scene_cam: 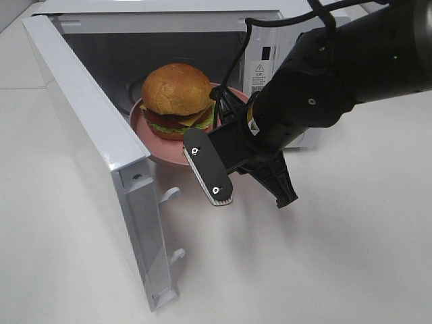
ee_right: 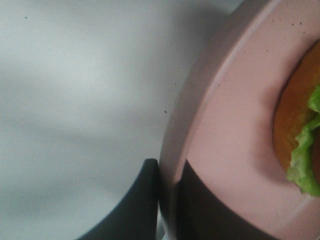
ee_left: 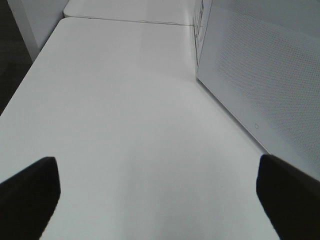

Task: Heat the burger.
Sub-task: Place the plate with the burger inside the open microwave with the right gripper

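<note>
Pinching plate (scene_cam: 156, 147) rim, R pincer (ee_right: 169, 200) — burger (scene_cam: 177, 98) at microwave (scene_cam: 101, 54) mouth; L pincer (ee_left: 157, 172) spread

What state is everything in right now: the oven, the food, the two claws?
Microwave: door swung wide open.
Burger: whole, upright on the pink plate.
Pink plate: in the microwave's opening, rim pinched by the right claw.
Right claw: shut on the plate's rim.
Left claw: open, empty, above the white table.
</note>
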